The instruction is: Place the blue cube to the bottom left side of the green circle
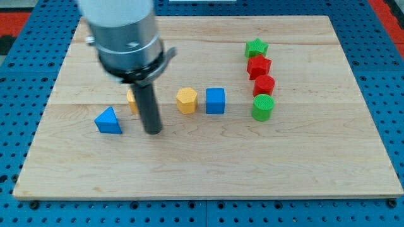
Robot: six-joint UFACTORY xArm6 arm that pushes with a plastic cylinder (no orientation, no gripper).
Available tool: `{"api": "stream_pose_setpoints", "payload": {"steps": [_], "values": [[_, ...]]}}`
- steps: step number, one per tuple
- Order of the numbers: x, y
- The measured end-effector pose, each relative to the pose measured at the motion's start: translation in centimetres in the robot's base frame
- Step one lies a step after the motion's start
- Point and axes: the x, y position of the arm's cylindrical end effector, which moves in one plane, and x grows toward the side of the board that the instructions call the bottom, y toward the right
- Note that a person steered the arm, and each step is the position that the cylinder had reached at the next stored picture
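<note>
The blue cube (pixel 215 101) sits on the wooden worktop (pixel 208 170), near the green circle (pixel 262 108) on its left and a little above it, with a clear gap between them. A yellow hexagon (pixel 186 100) stands just beyond the cube, farther from the circle. Above the circle runs a close column: a red block (pixel 264 85), another red block (pixel 259 65), and a green star (pixel 256 47) at the top.

There is no claw on this arm, only a rod, so nothing is held. Its tip (pixel 152 132) rests well to the left of the circle, past the hexagon, between a blue triangle (pixel 108 121) and the hexagon. A yellow block (pixel 132 98) peeks out behind the rod.

I'd judge the approach is in hand and the cube has not been touched. Next, the tip should travel to the cube's upper side, steering clear of the hexagon, then nudge the cube downward so that it ends below and left of the circle without bumping it.
</note>
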Motion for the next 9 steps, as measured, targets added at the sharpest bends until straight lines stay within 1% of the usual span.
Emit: {"api": "stream_pose_setpoints", "payload": {"steps": [1, 2, 3, 4, 5, 6, 7, 8, 9], "values": [[-2.1, 2.4], [-2.4, 6.9], [-4.5, 6.0], [-6.9, 6.4], [-9.0, 9.5], [-8.4, 14.9], [-5.9, 14.4], [-5.4, 10.8], [-4.3, 9.5]]}}
